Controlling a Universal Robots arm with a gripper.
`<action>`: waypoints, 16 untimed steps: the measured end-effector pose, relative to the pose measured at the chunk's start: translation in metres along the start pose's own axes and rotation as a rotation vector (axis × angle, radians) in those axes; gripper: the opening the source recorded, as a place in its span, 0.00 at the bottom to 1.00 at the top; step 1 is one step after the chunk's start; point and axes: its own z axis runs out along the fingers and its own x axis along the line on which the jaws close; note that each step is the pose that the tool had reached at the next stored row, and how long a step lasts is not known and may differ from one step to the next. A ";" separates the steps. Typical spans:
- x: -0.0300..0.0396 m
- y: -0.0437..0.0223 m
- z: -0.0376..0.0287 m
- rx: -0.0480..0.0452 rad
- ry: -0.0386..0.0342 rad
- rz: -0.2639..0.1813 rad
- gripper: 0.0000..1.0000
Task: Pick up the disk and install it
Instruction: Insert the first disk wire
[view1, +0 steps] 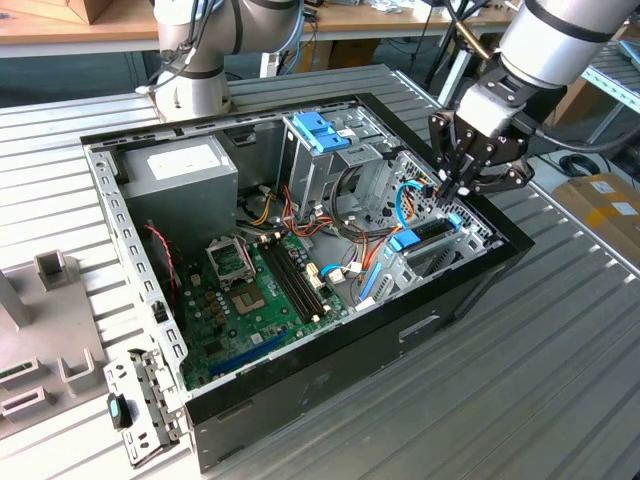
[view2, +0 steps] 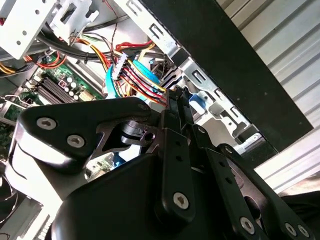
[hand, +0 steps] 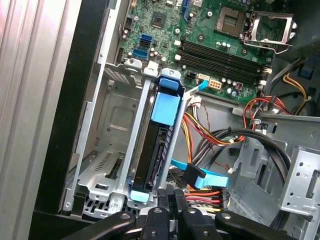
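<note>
The claw (view1: 462, 186) hangs over the disk (hand: 159, 150), which stands on edge in its metal bay (hand: 107, 150) at the exterior view's right end of the computer case (view1: 300, 390). Whether its fingers grip anything, I cannot tell. Nearby cables (hand: 210, 135) could snag the claw, and the disk could jam if tilted.

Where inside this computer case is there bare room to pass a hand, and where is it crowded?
Bare: the bay floor between the case wall and the disk, and above the motherboard beside the power supply. Crowded: the cable bundle beside the disk, and around the gripper.
</note>
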 end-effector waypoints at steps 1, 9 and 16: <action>0.0001 0.0005 0.0013 0.0003 0.0004 0.006 0.16; -0.0005 0.0036 0.0046 0.0062 0.0065 0.114 0.16; -0.0039 0.0171 0.0044 0.0066 0.0073 0.119 0.16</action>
